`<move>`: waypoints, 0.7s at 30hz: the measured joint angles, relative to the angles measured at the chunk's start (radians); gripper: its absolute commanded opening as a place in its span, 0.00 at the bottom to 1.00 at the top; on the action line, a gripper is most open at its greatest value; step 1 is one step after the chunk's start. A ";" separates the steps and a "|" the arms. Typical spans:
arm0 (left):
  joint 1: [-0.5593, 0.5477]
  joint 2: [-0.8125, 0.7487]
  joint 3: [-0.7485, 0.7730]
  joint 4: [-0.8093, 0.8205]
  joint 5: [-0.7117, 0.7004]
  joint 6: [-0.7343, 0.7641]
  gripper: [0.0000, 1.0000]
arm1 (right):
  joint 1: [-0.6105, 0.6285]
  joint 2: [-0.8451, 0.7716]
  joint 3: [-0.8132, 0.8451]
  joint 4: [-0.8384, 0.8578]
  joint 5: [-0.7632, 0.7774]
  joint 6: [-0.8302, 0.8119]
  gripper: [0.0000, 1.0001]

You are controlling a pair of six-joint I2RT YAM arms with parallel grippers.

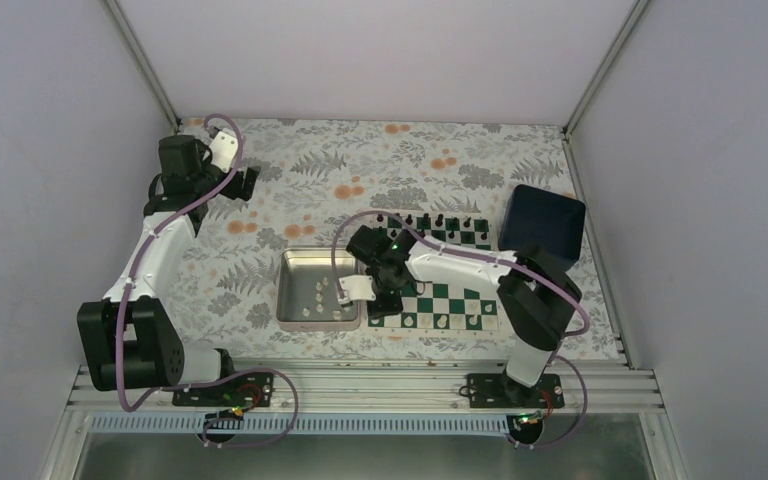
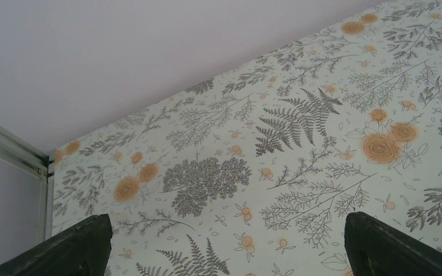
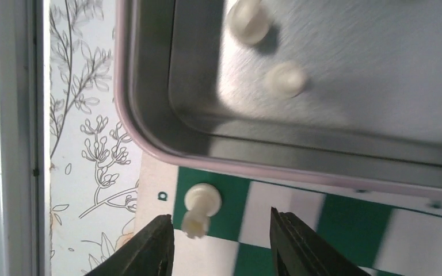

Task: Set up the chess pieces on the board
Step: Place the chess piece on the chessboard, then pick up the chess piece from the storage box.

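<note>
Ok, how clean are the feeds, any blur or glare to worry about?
Right wrist view: smeared, the pieces in the tray and the board squares look soft, with sheen on the metal; the cream piece by the right fingers reads fine. Left wrist view: sharp tablecloth, left fingers near-black. Top view: even light, chessmen tiny.

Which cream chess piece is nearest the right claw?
The cream piece on the board's green edge square, beside the open right gripper; the two others nearby lie in the silver tray.
</note>
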 measured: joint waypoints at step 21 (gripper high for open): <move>0.000 0.000 0.000 0.000 0.000 0.000 1.00 | 0.041 0.283 0.584 -0.062 0.090 0.008 0.45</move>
